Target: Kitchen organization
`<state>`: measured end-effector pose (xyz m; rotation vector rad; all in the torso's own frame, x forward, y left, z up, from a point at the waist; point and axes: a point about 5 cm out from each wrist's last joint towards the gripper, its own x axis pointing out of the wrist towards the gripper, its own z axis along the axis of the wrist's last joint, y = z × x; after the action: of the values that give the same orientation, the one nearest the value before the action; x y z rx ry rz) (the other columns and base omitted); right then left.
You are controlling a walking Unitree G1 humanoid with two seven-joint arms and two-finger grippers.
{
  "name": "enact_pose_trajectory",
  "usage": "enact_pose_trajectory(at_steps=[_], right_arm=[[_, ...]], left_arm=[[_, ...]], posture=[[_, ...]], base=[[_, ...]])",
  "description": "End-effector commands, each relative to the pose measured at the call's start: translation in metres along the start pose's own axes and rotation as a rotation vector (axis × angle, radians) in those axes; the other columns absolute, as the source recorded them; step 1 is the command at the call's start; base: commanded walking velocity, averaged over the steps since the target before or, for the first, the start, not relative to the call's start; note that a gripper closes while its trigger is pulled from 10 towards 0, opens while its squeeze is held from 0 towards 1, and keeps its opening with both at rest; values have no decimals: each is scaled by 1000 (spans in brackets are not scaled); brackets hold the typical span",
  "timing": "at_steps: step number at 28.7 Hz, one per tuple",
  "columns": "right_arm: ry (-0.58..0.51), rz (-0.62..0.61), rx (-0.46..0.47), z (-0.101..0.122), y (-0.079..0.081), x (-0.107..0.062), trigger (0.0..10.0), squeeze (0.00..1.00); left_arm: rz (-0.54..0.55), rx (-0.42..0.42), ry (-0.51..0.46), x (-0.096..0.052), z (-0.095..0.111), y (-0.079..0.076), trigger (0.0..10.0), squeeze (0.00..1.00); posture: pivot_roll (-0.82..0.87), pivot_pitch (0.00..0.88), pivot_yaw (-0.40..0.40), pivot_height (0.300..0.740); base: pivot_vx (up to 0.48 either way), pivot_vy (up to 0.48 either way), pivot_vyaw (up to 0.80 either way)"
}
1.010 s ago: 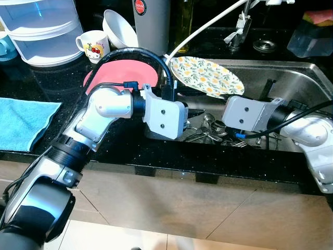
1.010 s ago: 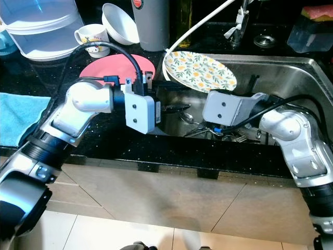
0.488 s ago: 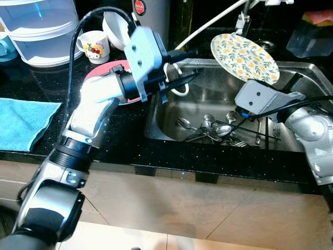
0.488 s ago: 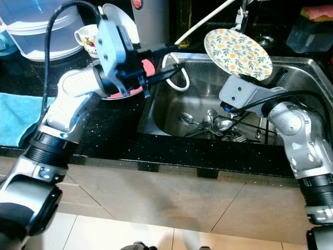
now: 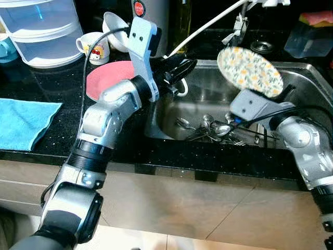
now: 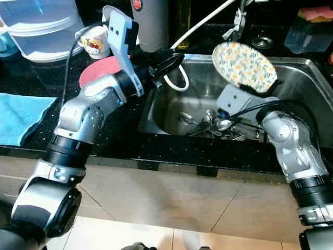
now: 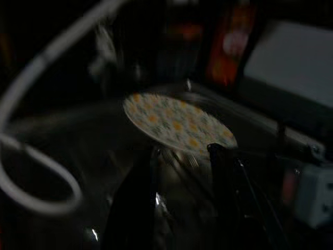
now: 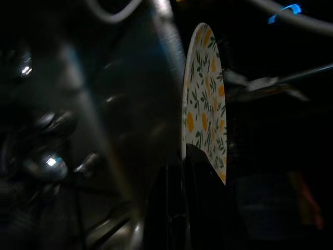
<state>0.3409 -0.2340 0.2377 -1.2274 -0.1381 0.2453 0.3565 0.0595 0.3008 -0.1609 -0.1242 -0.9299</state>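
A floral plate (image 5: 250,72) with yellow flowers hangs tilted over the back of the steel sink (image 5: 203,101). My right gripper (image 8: 183,156) is shut on the plate's lower edge, its grey wrist (image 5: 251,107) just below the plate. My left gripper (image 6: 169,61) is raised over the sink's left rim, open and holding nothing, its fingers (image 7: 132,208) pointing toward the plate. Spoons and forks (image 5: 213,127) lie piled on the sink floor. A red plate (image 5: 106,78) lies flat on the black counter, behind my left arm.
A white hose loop (image 5: 180,89) hangs at the sink's left rim, and the faucet (image 5: 240,23) stands behind the sink. A cartoon mug (image 5: 93,44), a white bowl (image 5: 115,28) and clear plastic drawers (image 5: 41,28) stand at the back left. A blue towel (image 5: 23,122) lies on the counter's left.
My right gripper has carried the floral plate back and to the right, turning it more upright. My left arm has turned and moved back from over the sink's front left to the left rim.
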Motion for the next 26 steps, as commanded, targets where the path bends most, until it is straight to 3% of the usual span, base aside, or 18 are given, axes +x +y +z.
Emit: enact_pose_trajectory(at_steps=[1,9,10,15,16,18,20,21,22,26], right_arm=[[3,55,-5,-2,7,0,10000,0],[5,130,102,-3,19,5,10000,0],[-11,159,173,2,24,8,10000,0],[-30,151,170,7,22,11,10000,8],[-36,136,164,7,21,12,10000,1000],[-40,85,168,8,14,15,10000,1000],[-37,-42,122,9,-2,17,10000,1000],[-49,-109,104,10,-12,17,10000,376],[-62,-165,92,12,-21,16,10000,0],[-93,-295,90,19,-45,9,10000,0]], left_arm=[[-34,-47,105,-3,-8,0,10000,0],[-43,22,178,-9,-7,0,10000,0],[11,45,202,-10,-9,4,10000,0],[29,49,223,-10,-13,4,10000,0],[28,45,227,-11,-13,4,10000,0],[25,44,233,-11,-14,2,10000,0],[26,46,236,-11,-14,2,10000,0],[28,47,236,-11,-14,2,10000,0],[30,48,237,-11,-15,2,10000,0],[38,54,235,-11,-14,2,10000,0]], posture=[[24,117,58,740],[23,123,55,740],[27,123,53,740],[27,125,49,740],[27,125,49,740],[27,125,49,740],[27,125,49,740],[24,128,48,740],[24,128,48,740],[24,129,50,740]], base=[[0,0,0],[0,0,0],[0,0,0],[0,0,0],[0,0,0],[0,0,0],[0,0,0],[0,0,0],[0,0,0],[0,0,0]])
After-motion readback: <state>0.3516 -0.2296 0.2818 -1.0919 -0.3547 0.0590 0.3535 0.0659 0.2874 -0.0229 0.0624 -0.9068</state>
